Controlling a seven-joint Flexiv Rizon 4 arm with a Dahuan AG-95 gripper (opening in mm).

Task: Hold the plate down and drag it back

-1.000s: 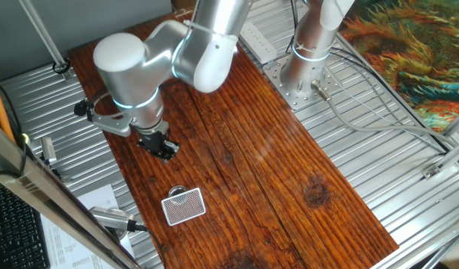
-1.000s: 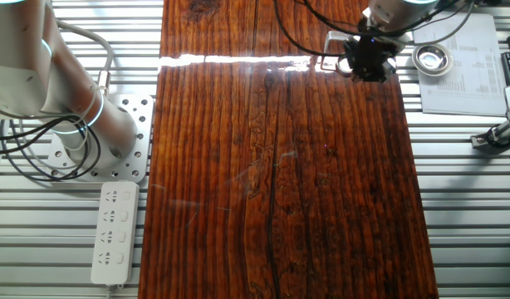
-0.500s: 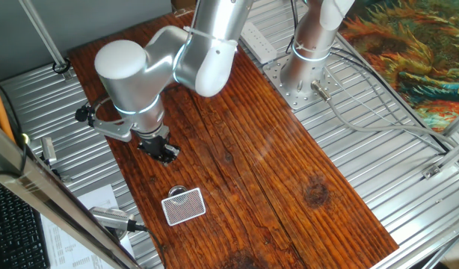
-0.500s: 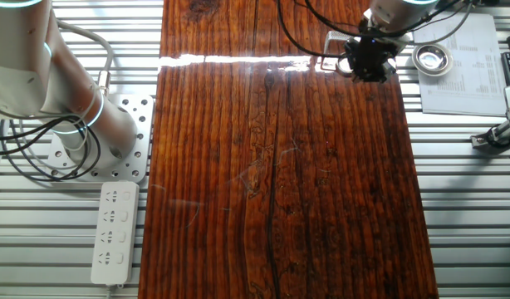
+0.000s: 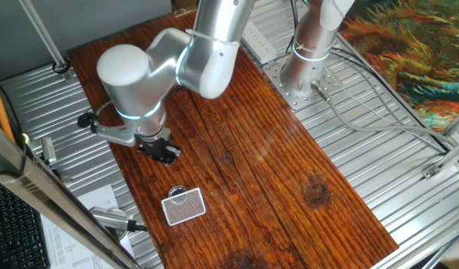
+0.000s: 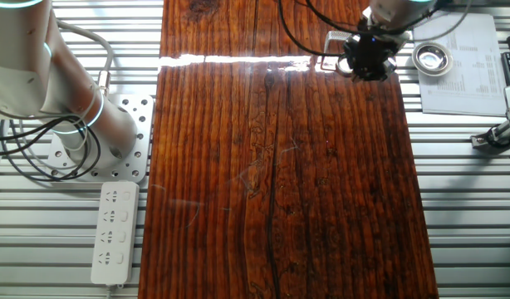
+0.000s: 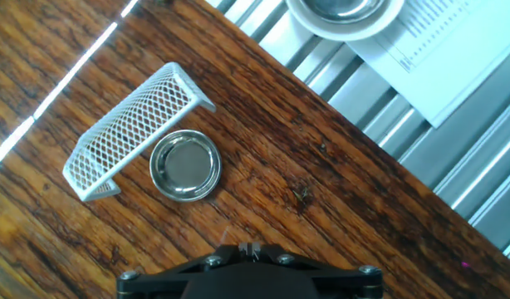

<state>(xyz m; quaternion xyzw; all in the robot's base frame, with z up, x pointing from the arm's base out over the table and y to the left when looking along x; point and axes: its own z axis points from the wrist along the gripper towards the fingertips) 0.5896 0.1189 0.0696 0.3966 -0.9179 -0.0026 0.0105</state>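
Note:
The plate (image 7: pixel 185 166) is a small shiny silver disc with a raised rim. It lies flat on the wooden table, touching the lower side of a white mesh stand (image 7: pixel 130 133). In one fixed view only a sliver of the plate (image 5: pixel 178 191) shows behind the stand (image 5: pixel 184 206). My gripper (image 7: pixel 251 247) is shut and empty, its tips together, hovering above the wood a little short of the plate. It hangs under the silver arm in one fixed view (image 5: pixel 161 150). In the other fixed view (image 6: pixel 370 61) it covers the plate.
A silver bowl on a white ring (image 7: pixel 342 8) sits on paper (image 6: pixel 458 66) beyond the table's edge. A metal tool (image 5: pixel 114 218) lies on the slatted frame by the stand. A power strip (image 6: pixel 115 232) and an arm base (image 6: pixel 89 133) stand on the far side.
The arm has shifted slightly towards the stand and plate. The gripper stays shut; the plate and stand have not moved.

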